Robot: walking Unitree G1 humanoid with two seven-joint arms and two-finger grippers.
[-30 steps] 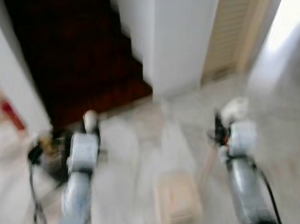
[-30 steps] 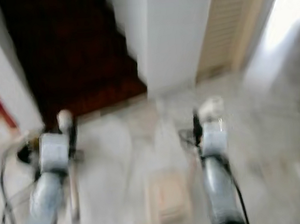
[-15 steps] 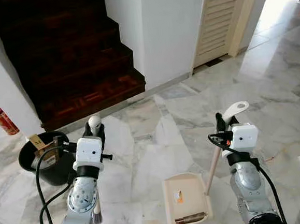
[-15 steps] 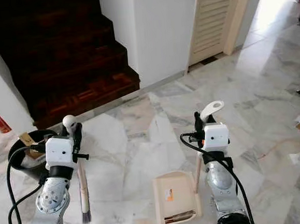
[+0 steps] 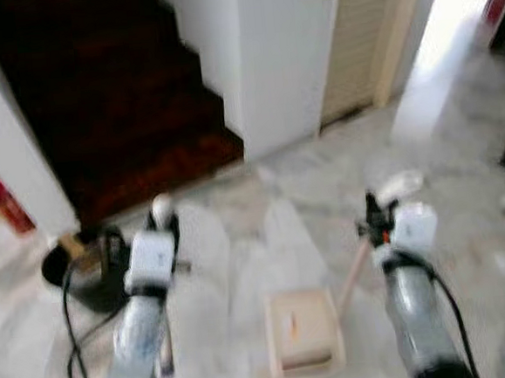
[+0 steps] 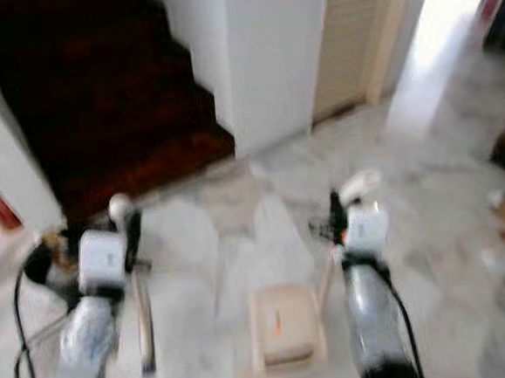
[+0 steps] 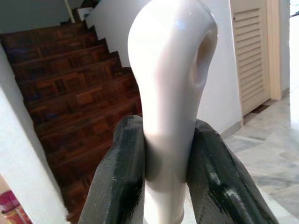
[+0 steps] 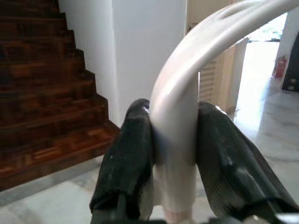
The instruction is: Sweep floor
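Note:
My left gripper is shut on the white handle of a small broom; the broom's shaft runs down to dark bristles near the floor beside my left arm. The right gripper is shut on the curved white handle of the dustpan. The cream dustpan rests on the marble floor between my two arms, its pink shaft slanting up to the right gripper. Both head views are blurred.
A black bucket sits on the floor left of my left arm. Dark wooden stairs rise ahead left, a white wall corner and a louvred door ahead. Scraps lie on the floor at right. A red canister stands far left.
The whole picture has shifted and blurred again, so the camera is moving. Both grippers keep the same hold on the broom and dustpan handles.

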